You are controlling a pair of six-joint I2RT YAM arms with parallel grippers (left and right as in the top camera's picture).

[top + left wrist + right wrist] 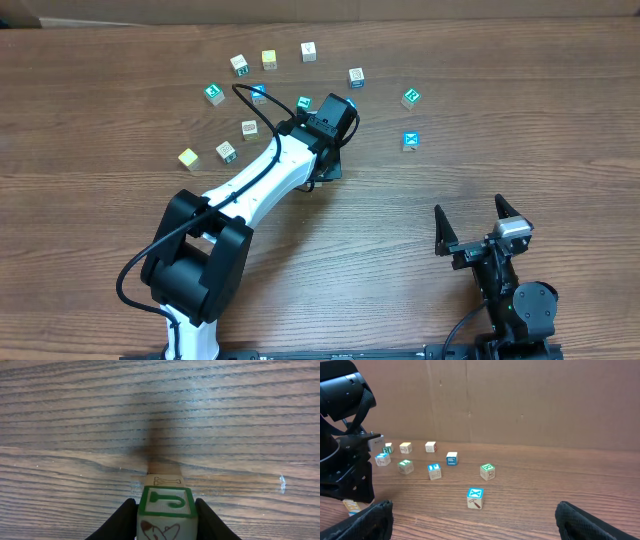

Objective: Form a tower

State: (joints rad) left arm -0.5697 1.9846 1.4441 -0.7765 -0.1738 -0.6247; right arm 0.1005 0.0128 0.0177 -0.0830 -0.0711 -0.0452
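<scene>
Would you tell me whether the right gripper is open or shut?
Open: the right gripper stands spread wide in the overhead view, with nothing between its jaws.

Bright, even light falls from above on the desk point(500, 120), leaving only a soft shadow beside the left arm point(260, 185). The left wrist view shows a dark, blurred shadow streak on the wood and a small glint at right. The fingers point(365, 522) of the right tool point(472, 507) are out of focus.

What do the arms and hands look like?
Left arm: white links, bulky black joints, a black cable looping alongside. Right arm: black, small silver block near the wrist. Left hand and right hand: black, two tapered fingers each.
</scene>
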